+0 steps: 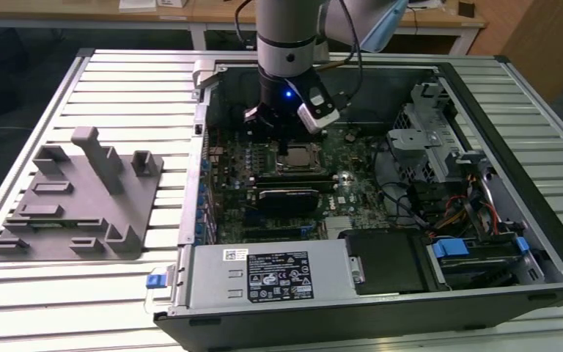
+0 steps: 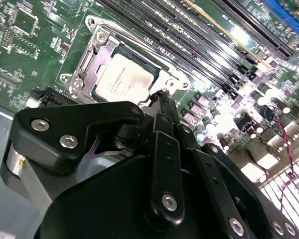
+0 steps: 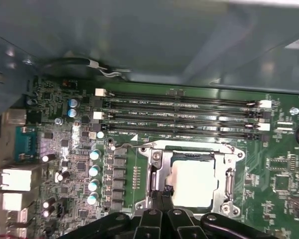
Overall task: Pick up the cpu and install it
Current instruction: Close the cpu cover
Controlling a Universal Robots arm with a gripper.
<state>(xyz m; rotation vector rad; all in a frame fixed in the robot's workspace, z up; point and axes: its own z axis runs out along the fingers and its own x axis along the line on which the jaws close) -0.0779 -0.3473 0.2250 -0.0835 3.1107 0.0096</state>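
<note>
In the exterior view, the pincer (image 1: 281, 149) hangs low inside the open computer case (image 1: 360, 323), with its tips down near the motherboard (image 1: 360, 192). The cpu (image 1: 299, 155) lies flat in its socket just beside those tips. The grey fixture (image 1: 76, 198) stands well apart from the pincer, outside the case.

In the second wrist view, we see the pincer (image 2: 162, 97) narrow, its fingers drawn together and holding nothing. The cpu (image 2: 122, 77) sits just beyond the tips, ringed by the socket frame (image 2: 84, 62).

In the first wrist view, the pincer (image 3: 163, 190) has its tips at the frame's (image 3: 154, 164) edge. We cannot tell whether they touch it. The cpu (image 3: 192, 183) is just beside the tips, and the memory slots (image 3: 179, 114) are farther beyond.

We judge the danger to be a slip. If the narrow tips skate off the metal frame, they could scrape the cpu's lid or knock nearby board parts. An off-centre push could also tilt the chip in its socket.
</note>
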